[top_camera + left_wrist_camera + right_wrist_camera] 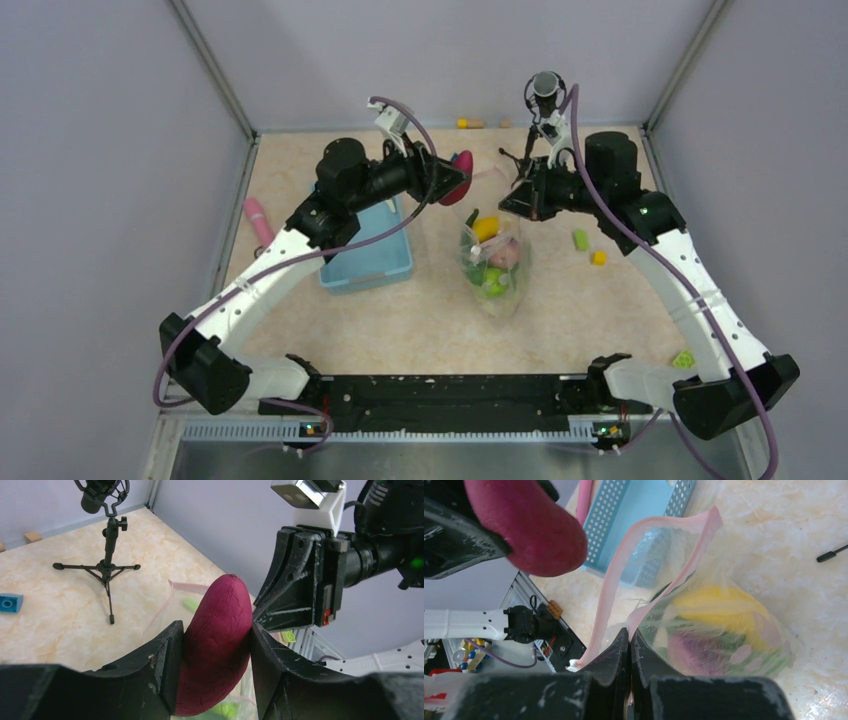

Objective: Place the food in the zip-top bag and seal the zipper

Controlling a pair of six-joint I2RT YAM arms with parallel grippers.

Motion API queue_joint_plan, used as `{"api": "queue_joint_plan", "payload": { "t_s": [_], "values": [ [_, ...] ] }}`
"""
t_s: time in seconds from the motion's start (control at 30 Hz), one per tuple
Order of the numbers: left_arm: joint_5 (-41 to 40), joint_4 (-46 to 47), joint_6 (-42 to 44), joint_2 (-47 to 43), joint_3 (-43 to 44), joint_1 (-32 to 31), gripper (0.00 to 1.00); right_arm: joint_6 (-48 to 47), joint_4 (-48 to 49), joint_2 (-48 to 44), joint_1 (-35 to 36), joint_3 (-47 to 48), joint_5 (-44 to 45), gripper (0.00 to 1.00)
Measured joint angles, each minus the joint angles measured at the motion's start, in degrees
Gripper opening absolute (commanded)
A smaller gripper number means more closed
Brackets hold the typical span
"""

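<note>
My left gripper [452, 182] [216, 628] is shut on a red-purple piece of food [463, 165] [220, 640], held in the air just left of the bag's mouth. The clear zip-top bag [497, 275] [744, 635] hangs down to the table with its mouth open. My right gripper [516, 200] [629, 633] is shut on one side of its pink zipper [610, 582] and holds it up. Inside the bag lie a yellow citrus [486, 228] [719, 605], a green lime [493, 284], leafy green and a purplish piece [699, 652].
A light blue basket [366, 258] [624, 515] stands left of the bag, with a pink stick [258, 220] to the left of it. A microphone tripod [545, 105] [107, 565] stands at the back. Small green [580, 240], yellow [598, 258] and green [683, 358] blocks lie to the right.
</note>
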Motion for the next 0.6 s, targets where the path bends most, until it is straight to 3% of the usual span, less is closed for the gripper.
{"api": "queue_joint_plan", "payload": {
  "t_s": [0.3,0.6],
  "values": [
    [-6.6,5.7,-5.2,7.6,0.0,-3.7,0.0,1.2,3.0,-2.5,0.0,-4.1,-0.9,0.0],
    [-10.5,10.4,-8.3,8.9,-0.8,-7.9,0.0,2.9,5.1,-2.9,0.0,-6.0,0.0,0.0]
  ]
}}
